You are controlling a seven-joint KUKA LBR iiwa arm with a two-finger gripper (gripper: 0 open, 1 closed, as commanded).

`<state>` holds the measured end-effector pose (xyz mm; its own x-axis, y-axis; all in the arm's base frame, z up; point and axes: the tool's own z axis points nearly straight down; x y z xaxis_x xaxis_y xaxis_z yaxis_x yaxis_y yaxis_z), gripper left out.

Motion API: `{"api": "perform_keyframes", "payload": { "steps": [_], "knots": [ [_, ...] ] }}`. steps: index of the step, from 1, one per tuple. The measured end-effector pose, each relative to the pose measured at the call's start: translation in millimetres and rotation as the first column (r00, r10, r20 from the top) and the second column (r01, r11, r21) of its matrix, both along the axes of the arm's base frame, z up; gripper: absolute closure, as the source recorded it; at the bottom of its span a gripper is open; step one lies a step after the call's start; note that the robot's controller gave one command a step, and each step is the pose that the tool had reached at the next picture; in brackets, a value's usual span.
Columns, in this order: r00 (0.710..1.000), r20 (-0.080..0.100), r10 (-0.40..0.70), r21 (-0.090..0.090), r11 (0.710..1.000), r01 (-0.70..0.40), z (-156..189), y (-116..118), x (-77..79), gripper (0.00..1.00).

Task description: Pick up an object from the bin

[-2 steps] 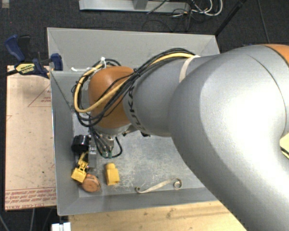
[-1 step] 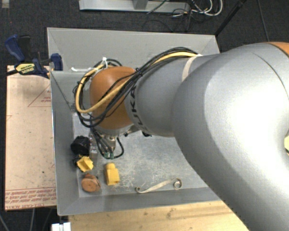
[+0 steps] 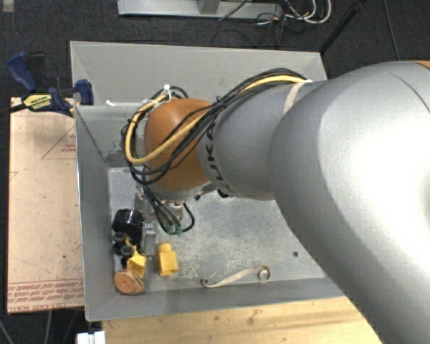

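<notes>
where the pincer [image 3: 156, 224] hangs low in the grey metal bin [image 3: 229, 242], small things lie heaped beside it.
nearest: a black plastic part [image 3: 126, 226] and a yellow block [image 3: 167, 260]; pincer gap cannot be told.

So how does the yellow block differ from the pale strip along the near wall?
The yellow block is short and chunky; the pale strip is long, thin and curved, with a ring at one end. The block is bright yellow, the strip off-white. The block sits beside the small heap at the left; the strip lies alone. Both rest on the bin floor.
</notes>
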<state>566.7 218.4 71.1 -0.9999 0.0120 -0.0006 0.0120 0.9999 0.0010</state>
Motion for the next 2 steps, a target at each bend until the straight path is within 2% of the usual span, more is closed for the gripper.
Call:
{"api": "perform_keyframes", "payload": {
  "steps": [1,2],
  "knots": [
    [1.0,0.0,0.0,0.0,1.0,0.0,0.0,0.0,0.0,0.0],
    [0.997,0.013,0.077,-0.003,0.997,-0.077,1.9,3.2,-29.5,0.0]
  ]
}}
